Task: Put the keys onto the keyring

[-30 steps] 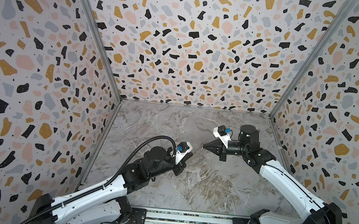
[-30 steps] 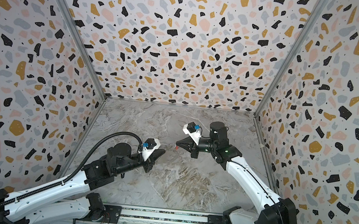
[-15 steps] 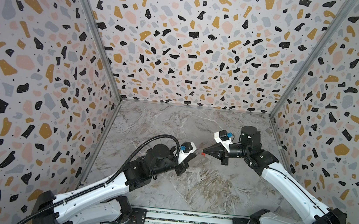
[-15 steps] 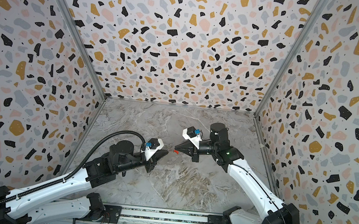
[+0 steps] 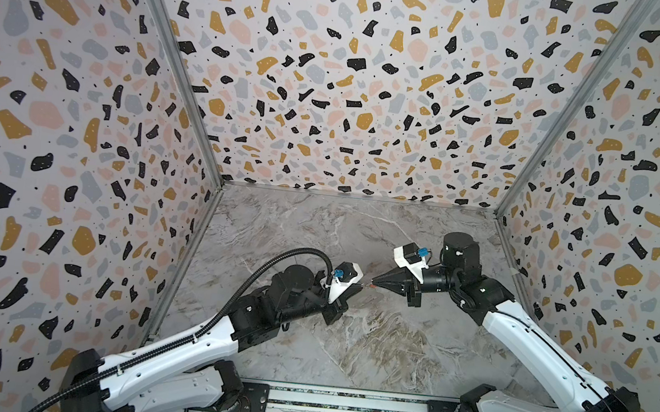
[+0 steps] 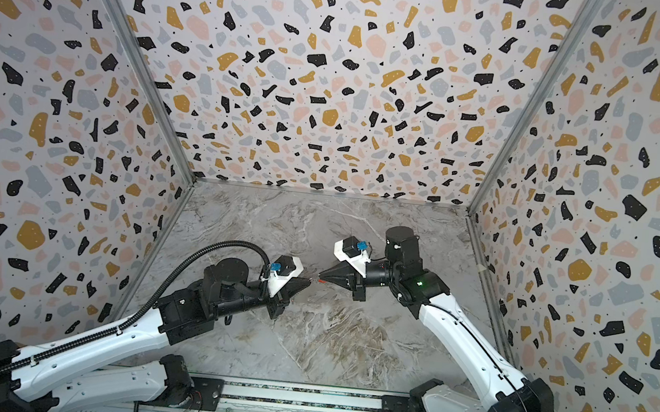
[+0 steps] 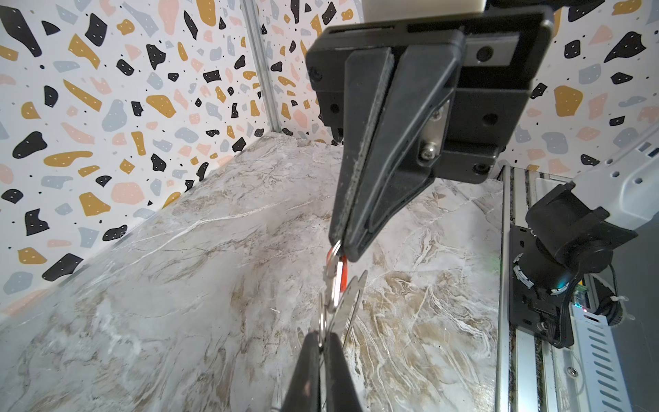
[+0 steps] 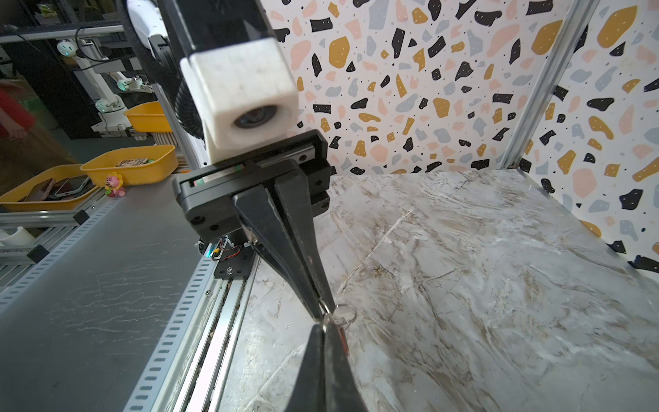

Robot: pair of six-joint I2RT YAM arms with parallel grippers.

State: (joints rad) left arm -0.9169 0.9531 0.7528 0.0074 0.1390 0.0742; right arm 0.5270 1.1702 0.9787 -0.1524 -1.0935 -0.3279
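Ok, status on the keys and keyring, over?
Both shut, tip to tip above the table: left gripper apparently on the keyring, right gripper on a red-tagged key. Threaded or not, can't tell. Nothing else nearby.

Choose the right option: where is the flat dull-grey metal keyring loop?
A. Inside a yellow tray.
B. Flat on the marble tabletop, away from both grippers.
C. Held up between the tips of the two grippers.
C: the left wrist view shows the flat dull-grey metal keyring loop and a red-orange-tagged silvery metal key strung between the shut left gripper and shut right gripper, above the marble tabletop.
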